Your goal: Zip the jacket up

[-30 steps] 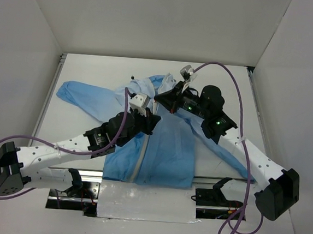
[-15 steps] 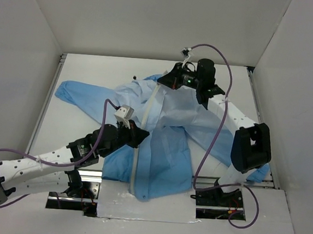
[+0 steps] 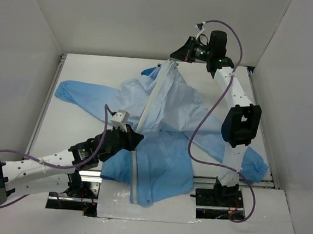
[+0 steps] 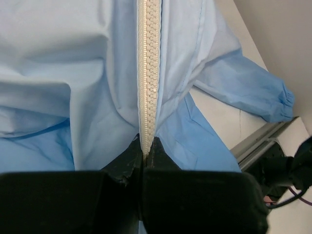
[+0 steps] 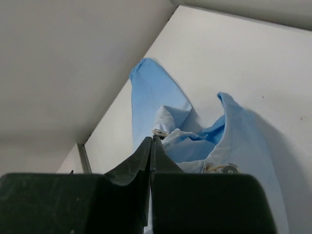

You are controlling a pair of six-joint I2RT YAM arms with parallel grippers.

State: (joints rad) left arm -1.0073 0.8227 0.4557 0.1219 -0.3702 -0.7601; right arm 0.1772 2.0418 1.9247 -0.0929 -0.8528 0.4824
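The light-blue jacket [image 3: 174, 107] lies spread on the white table, its white zipper strip [image 3: 151, 103] stretched taut from the far side to the near hem. My left gripper [image 3: 136, 139] is shut on the lower part of the zipper strip [image 4: 148, 73], its jaws pinching it from both sides. My right gripper [image 3: 173, 58] is raised at the far end of the table, shut on the small zipper pull [image 5: 158, 132] at the top of the strip, lifting the collar end [image 5: 195, 141]. The zipper teeth look closed in the left wrist view.
White walls enclose the table on three sides. A metal rail [image 3: 249, 183] runs along the near edge, with a silver taped patch [image 3: 148, 209] under the hanging hem. One sleeve [image 3: 73, 96] lies at the left; the other [image 3: 253, 165] reaches the near right edge. Purple cables loop over both arms.
My right gripper has moved far with the zipper pull, stretching the jacket out. My left gripper has shifted nearer along the strip, and the hem has slid over the near edge.
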